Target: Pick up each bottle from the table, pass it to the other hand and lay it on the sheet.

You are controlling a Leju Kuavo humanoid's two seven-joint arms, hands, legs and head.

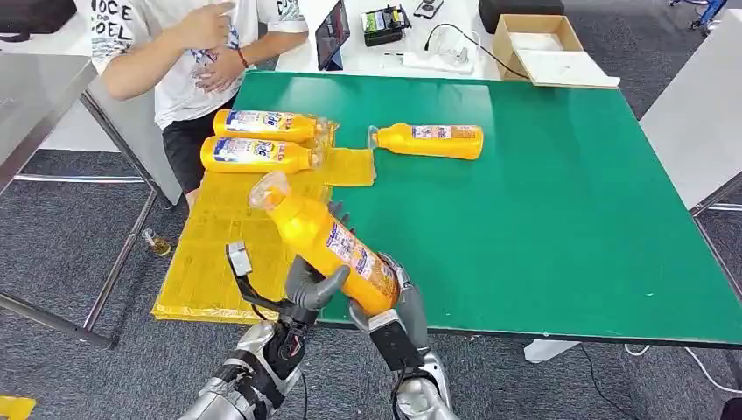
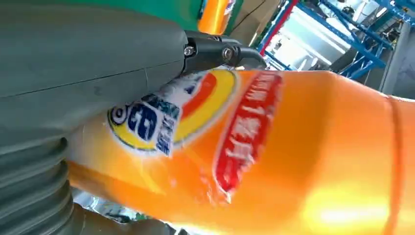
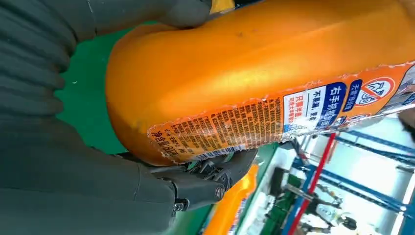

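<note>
An orange bottle (image 1: 324, 236) with a clear cap is tilted above the near edge of the green table (image 1: 560, 227), cap pointing up and to the left. My left hand (image 1: 311, 284) wraps its lower body from the left and my right hand (image 1: 395, 293) grips its base from the right. Up close, the left hand (image 2: 73, 58) lies around the labelled bottle (image 2: 293, 161), and the right hand (image 3: 58, 161) clasps the bottle's base (image 3: 254, 63). Two more bottles (image 1: 262, 124) (image 1: 258, 153) lie on the yellow sheet (image 1: 219, 245). Another bottle (image 1: 429, 140) lies on the table.
A person (image 1: 188, 52) sits at the far left corner, hands held at the chest. A cardboard box (image 1: 535, 39) and electronics stand on the white table beyond. A small bottle (image 1: 158, 243) lies on the floor to the left. Grey tables flank both sides.
</note>
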